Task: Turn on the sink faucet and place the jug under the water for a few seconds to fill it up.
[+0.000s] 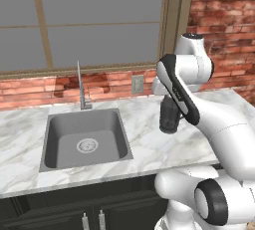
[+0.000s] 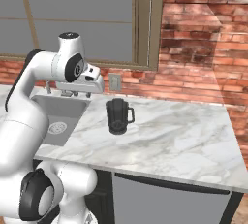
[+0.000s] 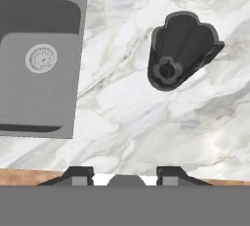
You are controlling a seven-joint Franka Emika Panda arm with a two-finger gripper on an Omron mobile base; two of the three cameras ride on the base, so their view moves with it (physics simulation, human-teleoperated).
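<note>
The gripper (image 3: 126,176) is hovering with its jaws parted, gripping nothing. The jug (image 3: 179,50) is standing upright on the marble counter (image 3: 127,117) at its one o'clock, right of the sink (image 3: 29,102).

Kitchen, marble counter (image 1: 149,139), sink (image 1: 55,124), brick wall (image 2: 203,48)

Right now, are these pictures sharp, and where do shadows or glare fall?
Left base view: sharp; the arm hides only a small part of the jug. Right base view: even light, a soft shadow on the brick wall, no glare on the counter. Hand view: sharp; the sink is shaded along its inner walls.
</note>
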